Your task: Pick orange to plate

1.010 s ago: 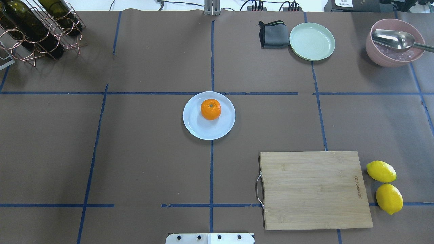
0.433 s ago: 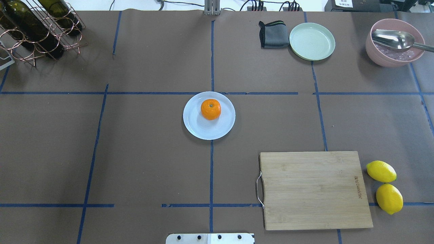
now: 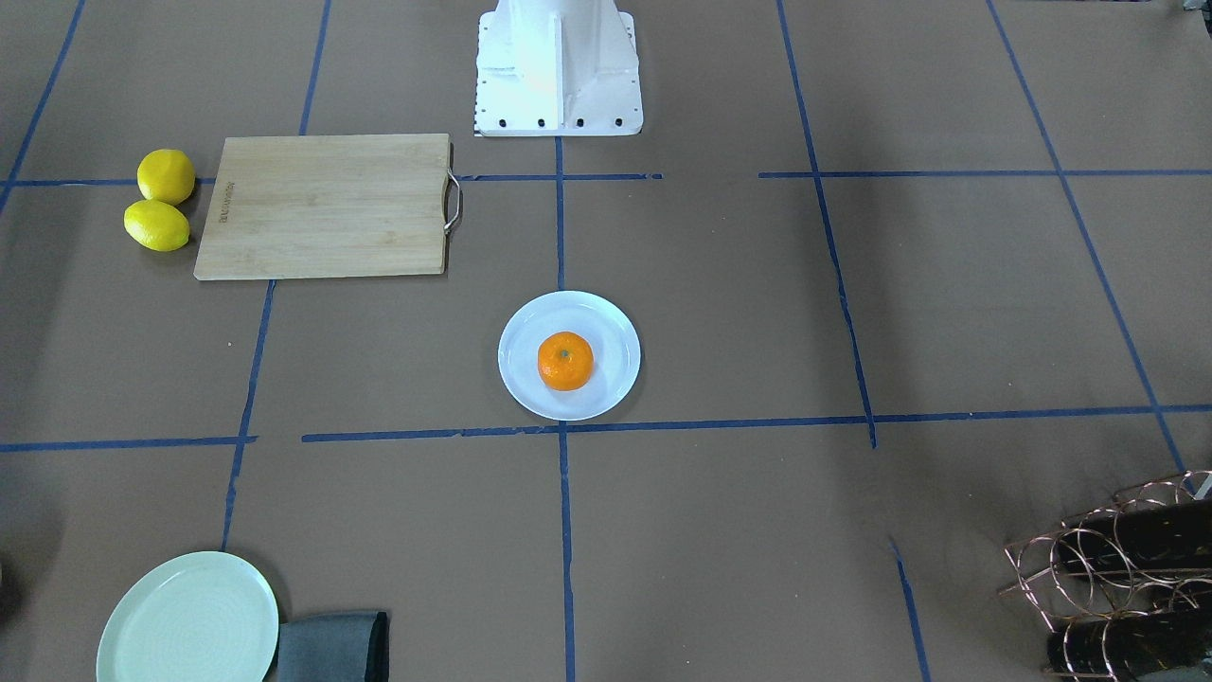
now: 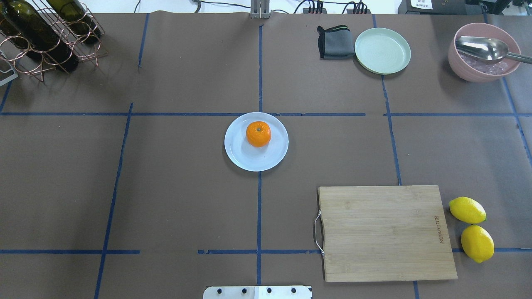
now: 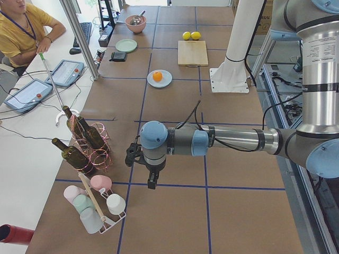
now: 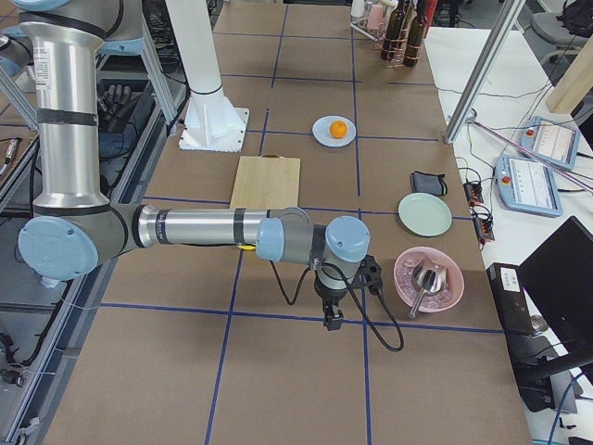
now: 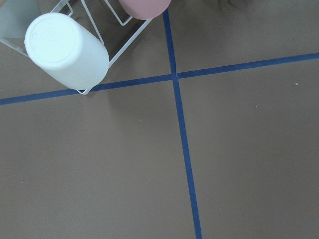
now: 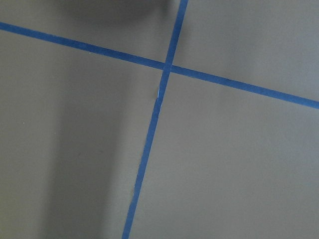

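Observation:
The orange [image 4: 258, 133] sits on the pale bluish-white plate [image 4: 249, 161] at the table's middle, slightly toward the plate's far side; the front-facing view shows the orange [image 3: 565, 361] and plate [image 3: 614, 333] too. No gripper is near them. My left gripper [image 5: 151, 182] hangs over bare table far off at the left end, by the bottle rack. My right gripper [image 6: 331, 319] hangs over the right end, near the pink bowl. Only the side views show them, so I cannot tell whether either is open or shut. Both wrist views show brown paper and blue tape, the left one also a white cup and part of a pink one in a rack.
A wooden cutting board [image 4: 384, 232] lies at the near right with two lemons [image 4: 467, 209] beside it. A pale green plate [image 4: 382, 50], a grey cloth [image 4: 334, 42] and a pink bowl [image 4: 484, 62] holding a spoon stand far right. A bottle rack [image 4: 45, 33] stands far left.

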### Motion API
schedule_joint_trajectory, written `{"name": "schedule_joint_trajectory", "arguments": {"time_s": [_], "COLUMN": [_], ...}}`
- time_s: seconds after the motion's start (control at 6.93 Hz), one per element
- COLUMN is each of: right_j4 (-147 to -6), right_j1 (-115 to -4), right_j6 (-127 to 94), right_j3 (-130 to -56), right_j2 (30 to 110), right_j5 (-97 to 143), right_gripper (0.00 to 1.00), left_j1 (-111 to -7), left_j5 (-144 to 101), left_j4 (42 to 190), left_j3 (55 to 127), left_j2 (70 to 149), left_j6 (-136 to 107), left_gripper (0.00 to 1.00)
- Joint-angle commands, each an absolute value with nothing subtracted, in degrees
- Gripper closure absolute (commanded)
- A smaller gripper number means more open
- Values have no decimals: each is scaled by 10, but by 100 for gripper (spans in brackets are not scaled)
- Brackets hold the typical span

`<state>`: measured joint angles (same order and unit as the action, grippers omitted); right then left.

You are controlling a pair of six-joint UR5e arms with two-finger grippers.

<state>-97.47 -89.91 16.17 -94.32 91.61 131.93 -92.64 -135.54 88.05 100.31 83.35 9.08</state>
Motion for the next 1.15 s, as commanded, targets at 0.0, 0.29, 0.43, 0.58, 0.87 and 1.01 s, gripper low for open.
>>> {"name": "schedule_joint_trajectory", "arguments": {"time_s": [0.0, 0.29, 0.43, 0.58, 0.87, 1.01], "right_j4": [-975, -975, -975, -975, -975, -975], "right_j1": [-899, -899, -899, -899, -899, -899], "right_j6": [162, 162, 162, 162, 163, 163], "right_j3": [-942, -942, -943, -943, -942, -942], "right_j2": [917, 921, 921, 923, 923, 923], "right_j5": [1324, 1324, 1324, 1325, 1325, 1325], "right_gripper": [0, 0, 0, 0, 0, 0], "left_j1": [-926, -926, -926, -926, -926, -926], "left_j5": [-1355, -1356, -1356, -1356, -1355, -1356], "left_j4": [881, 882, 882, 882, 882, 882], "left_j3": [1003, 1004, 1004, 1004, 1004, 1004], "left_j2": [833, 833, 833, 833, 833, 833], "left_j6": [91, 91, 91, 91, 91, 91], "left_gripper": [0, 0, 0, 0, 0, 0]}}
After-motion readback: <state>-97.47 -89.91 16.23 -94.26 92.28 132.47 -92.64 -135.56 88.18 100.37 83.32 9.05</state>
